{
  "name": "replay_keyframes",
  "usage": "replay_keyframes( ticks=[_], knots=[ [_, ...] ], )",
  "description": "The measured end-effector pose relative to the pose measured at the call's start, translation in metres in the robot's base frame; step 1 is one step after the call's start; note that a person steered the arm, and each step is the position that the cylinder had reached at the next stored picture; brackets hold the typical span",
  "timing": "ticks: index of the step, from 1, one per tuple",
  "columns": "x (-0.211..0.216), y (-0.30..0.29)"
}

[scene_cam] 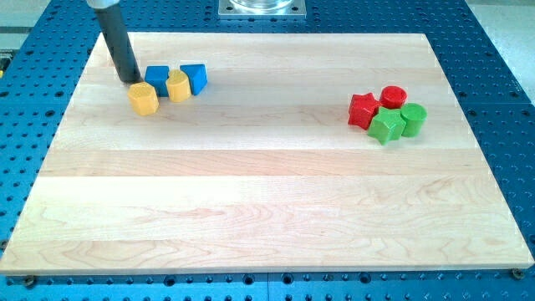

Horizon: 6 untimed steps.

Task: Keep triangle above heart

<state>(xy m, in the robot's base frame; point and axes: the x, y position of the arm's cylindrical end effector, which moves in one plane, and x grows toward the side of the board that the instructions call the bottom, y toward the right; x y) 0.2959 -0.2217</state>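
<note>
gripper there is none on this arm: it ends in a straight dark rod, so nothing spreads, presses together or pinches. my tip (130, 81) rests on the pale wooden surface (267, 209) near the view's top left, just to the left of the blue cube (156, 76) and just above the yellow hexagonal block (144, 99), close to both; whether it touches either i cannot tell.

those two belong to a tight cluster of four. the yellow heart-like block (178, 85) sits in the middle of it, pressed against the blue cube, and the blue triangular block (195, 77) lies just to the heart's right and a little toward the view's top, the two touching or nearly so.

by my reading the task is only part met: the triangle is higher than the heart but mostly beside it, so it needs nudging up and left, or the heart down.

well apart, at the view's right, a red star (362, 109), a red cylinder (393, 96), a green star block (386, 126) and a green cylinder (413, 118) huddle together, untouched.
</note>
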Motion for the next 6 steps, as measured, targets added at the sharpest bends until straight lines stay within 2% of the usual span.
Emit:
replay_keyframes(
  ticks=[2, 3, 4, 5, 6],
  knots=[
    [0.043, 0.099],
    [-0.019, 0.105],
    [-0.062, 0.107],
    [-0.082, 0.108],
    [-0.024, 0.151]
  ],
)
